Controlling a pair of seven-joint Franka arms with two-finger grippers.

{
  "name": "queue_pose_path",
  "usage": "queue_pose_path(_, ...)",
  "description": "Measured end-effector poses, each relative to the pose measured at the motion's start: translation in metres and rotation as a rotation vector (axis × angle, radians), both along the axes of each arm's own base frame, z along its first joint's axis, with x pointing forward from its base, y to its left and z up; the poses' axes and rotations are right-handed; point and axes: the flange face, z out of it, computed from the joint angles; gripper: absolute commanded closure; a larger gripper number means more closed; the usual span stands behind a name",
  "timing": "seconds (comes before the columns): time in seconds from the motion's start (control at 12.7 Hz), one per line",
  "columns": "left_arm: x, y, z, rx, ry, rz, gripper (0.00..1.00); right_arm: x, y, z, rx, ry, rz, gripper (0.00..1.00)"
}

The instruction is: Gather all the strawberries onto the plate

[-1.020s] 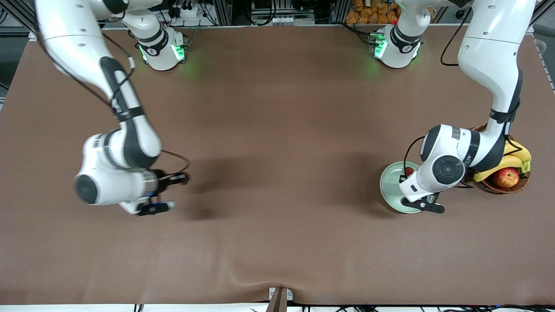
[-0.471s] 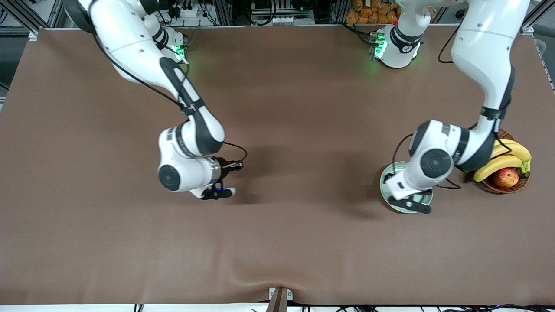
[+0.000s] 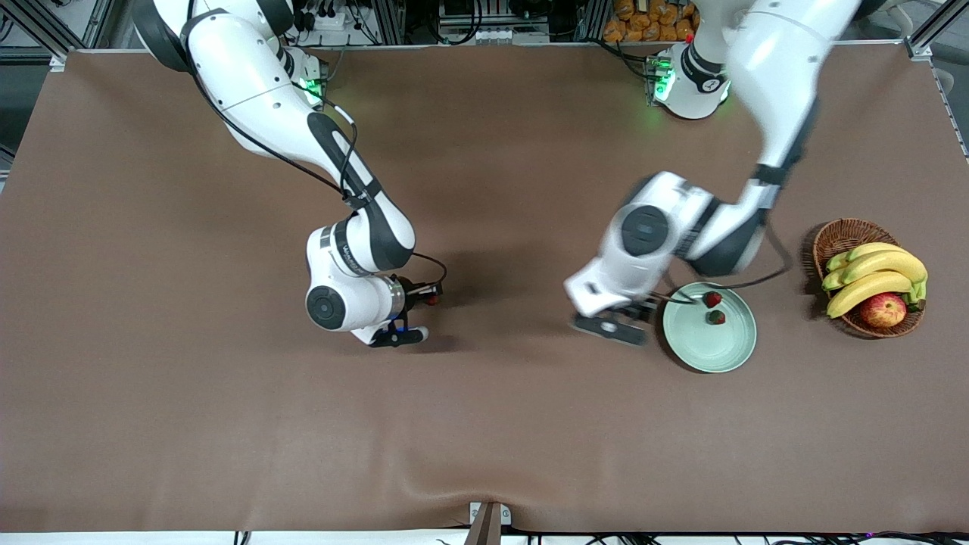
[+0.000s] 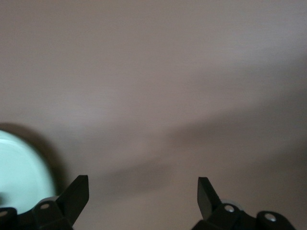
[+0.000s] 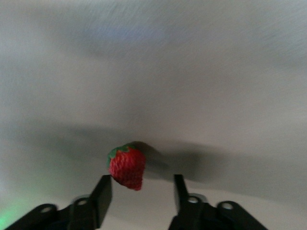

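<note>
The mint-green plate (image 3: 709, 338) sits on the brown bench (image 3: 484, 424) toward the left arm's end, with 2 strawberries (image 3: 713, 300) lying in the part of it farthest from the front camera, close together. Just beside the plate, toward the right arm's end, the left gripper (image 3: 615, 322) hangs over bare bench with its jaws spread wide and nothing between them; the left wrist view shows the plate's rim (image 4: 21, 175) at the edge of the picture. The right gripper (image 3: 420, 314) is low over the middle of the bench, its jaws partly parted. The 3rd strawberry (image 5: 127, 166) lies close against one finger (image 5: 102, 193), with clear space to the other; whether it is in contact I cannot tell. A wicker basket (image 3: 848, 236) holding bananas (image 3: 874, 272) and an apple (image 3: 883, 309) stands near the plate, at the left arm's end.
</note>
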Motion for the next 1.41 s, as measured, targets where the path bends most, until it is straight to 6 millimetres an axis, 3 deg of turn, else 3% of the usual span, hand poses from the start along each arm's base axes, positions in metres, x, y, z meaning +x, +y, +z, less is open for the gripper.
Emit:
queue_pose_path(0.16,-0.03,-0.067,-0.018,-0.023,0.008,0.05,0.0,0.02,-0.028,0.02,0.001,-0.019,-0.041,0.0)
queue_pose_path(0.24,-0.04,-0.092,-0.024,-0.039,0.006,0.062,0.0,0.033,-0.047,0.04,0.01,-0.035,-0.067,0.0)
queue_pose_path(0.47,-0.047,-0.15,-0.019,-0.145,-0.046,0.091,0.0,0.07,-0.133,0.135,-0.009,-0.152,-0.142,0.0)
queue_pose_path(0.71,-0.062,-0.201,-0.035,-0.307,-0.11,0.166,0.0,0.071,-0.216,0.235,-0.184,-0.273,-0.101,0.0)
queue_pose_path(0.78,-0.07,-0.214,-0.049,-0.347,-0.13,0.186,0.0,0.065,-0.235,0.265,-0.218,-0.295,-0.1,0.0)
queue_pose_path(0.94,-0.089,-0.237,-0.074,-0.367,-0.163,0.182,0.19,0.049,-0.268,0.317,-0.239,-0.287,-0.114,0.0)
queue_pose_path(1.02,-0.097,-0.247,-0.082,-0.371,-0.168,0.184,0.2,0.041,-0.284,0.338,-0.239,-0.282,-0.104,0.0)
queue_pose_path(1.18,-0.103,-0.257,-0.092,-0.397,-0.182,0.177,0.35,0.032,-0.317,0.368,-0.239,-0.306,-0.06,0.0)
queue_pose_path(1.41,-0.092,-0.25,-0.103,-0.403,-0.222,0.175,0.36,0.019,-0.368,0.393,-0.256,-0.331,-0.027,0.0)
